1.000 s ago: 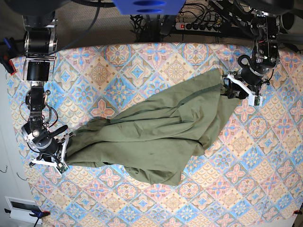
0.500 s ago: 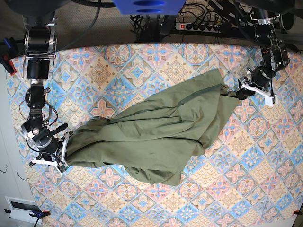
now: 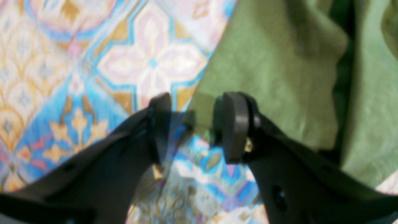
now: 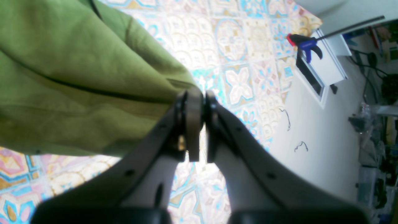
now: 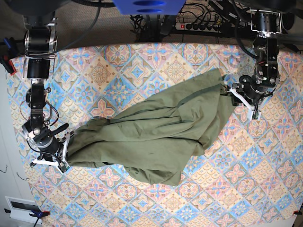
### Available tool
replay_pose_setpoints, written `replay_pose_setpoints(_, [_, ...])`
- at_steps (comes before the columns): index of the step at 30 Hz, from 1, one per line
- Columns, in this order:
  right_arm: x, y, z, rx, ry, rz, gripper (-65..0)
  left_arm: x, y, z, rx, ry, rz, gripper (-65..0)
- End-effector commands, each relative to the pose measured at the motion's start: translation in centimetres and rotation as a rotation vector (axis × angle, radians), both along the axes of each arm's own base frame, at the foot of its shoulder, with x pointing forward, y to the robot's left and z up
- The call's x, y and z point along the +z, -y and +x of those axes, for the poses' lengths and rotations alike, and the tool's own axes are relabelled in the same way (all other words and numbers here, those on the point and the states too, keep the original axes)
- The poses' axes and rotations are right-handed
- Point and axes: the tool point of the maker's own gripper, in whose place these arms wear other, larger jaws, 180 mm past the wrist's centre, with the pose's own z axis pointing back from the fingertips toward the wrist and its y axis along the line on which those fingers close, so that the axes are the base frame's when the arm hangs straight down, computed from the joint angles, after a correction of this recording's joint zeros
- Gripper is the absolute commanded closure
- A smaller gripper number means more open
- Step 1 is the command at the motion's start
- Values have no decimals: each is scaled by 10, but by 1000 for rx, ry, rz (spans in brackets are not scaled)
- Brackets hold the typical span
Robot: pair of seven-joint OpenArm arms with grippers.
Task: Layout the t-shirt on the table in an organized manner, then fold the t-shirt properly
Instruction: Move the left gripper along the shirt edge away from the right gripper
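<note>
Left wrist view: the left claw (image 3: pixel 192 124) stood parted, nothing between its pads, a corner of the shirt (image 3: pixel 273 77) lying just ahead on the worktop (image 3: pixel 93 62). Right wrist view: the right claw (image 4: pixel 199 102) was clamped on a shirt edge. Base view: the shirt (image 5: pixel 156 137) sprawled bunched and diagonal mid-worktop. The risk, I reckoned: the left claw could close beside the corner and miss, leaving the shirt bunched.

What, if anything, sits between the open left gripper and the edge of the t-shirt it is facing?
Nothing visible does. The left gripper has its jaws apart right at the edge of the t-shirt, with a corner of the shirt beneath it. The right gripper is shut on the t-shirt at the opposite end.
</note>
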Motion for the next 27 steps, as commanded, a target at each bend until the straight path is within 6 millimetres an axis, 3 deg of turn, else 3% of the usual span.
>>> replay_pose_setpoints(1, [26,5,10,-3,70,-5,-11,9,0,9,-27,31,28,-271])
replay_pose_setpoints(8, [27,7,10,-7,71,-4,-11,-3,12,5,-104,-7,106,-271])
replay_pose_setpoints(16, [26,6,10,-4,68,-6,-11,-35,-9,-13,-58,-108,126,-271])
replay_pose_setpoints(20, [26,5,10,-3,68,-7,-11,-37,-10,-13,-53,-107,123,-258])
replay_pose_setpoints(22, [25,5,10,-3,68,-5,-11,-28,-8,-1,-56,-43,119,-196])
replay_pose_setpoints(24, [25,5,10,-3,68,-5,-11,-15,-7,16,-58,37,116,-39])
replay_pose_setpoints(25, [25,5,10,-3,68,-5,-11,-8,-8,24,-50,66,117,0])
replay_pose_setpoints(27, [26,6,10,-7,68,-3,-11,6,-19,37,-17,98,125,0])
